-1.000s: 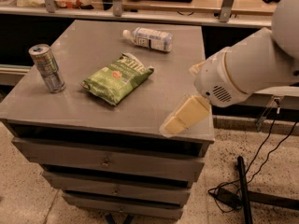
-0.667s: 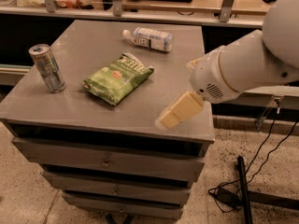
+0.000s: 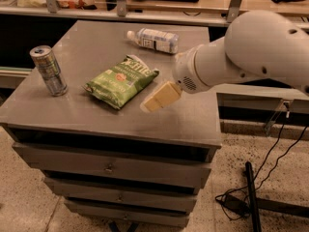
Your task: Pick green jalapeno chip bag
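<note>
A silver can [image 3: 48,70] stands left of the green jalapeno chip bag [image 3: 120,79], which lies flat on the grey cabinet top [image 3: 96,115]. Just right of the bag hovers the gripper [image 3: 159,98], fully open. The bag looks light, crinkly, crushable: pinch its near edge. Behind it lies a clear bottle [image 3: 153,39]; far right, cables [image 3: 270,178] on speckled floor [image 3: 29,197]

A single view is taken from above the cabinet [image 3: 91,47] front, angled down, fairly near. The gripper [image 3: 154,100] is framed centrally, over its top.
</note>
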Controlling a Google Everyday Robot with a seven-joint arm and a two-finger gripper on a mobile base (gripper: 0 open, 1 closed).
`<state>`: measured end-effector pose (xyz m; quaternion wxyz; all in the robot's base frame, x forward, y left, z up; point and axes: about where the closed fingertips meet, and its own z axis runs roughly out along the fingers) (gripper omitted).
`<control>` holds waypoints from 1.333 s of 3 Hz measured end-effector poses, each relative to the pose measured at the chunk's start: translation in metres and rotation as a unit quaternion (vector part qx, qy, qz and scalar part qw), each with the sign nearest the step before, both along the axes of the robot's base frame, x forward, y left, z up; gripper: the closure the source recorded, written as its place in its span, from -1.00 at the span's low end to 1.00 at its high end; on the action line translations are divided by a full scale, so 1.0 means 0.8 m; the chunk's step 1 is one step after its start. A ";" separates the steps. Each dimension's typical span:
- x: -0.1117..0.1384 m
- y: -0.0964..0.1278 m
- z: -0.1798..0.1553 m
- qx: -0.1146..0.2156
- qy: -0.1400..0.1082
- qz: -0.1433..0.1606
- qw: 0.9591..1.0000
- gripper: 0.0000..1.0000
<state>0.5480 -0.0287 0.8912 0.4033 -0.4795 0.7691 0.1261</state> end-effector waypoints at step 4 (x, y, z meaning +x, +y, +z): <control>0.053 0.076 -0.033 0.089 0.017 0.010 0.996 -1.00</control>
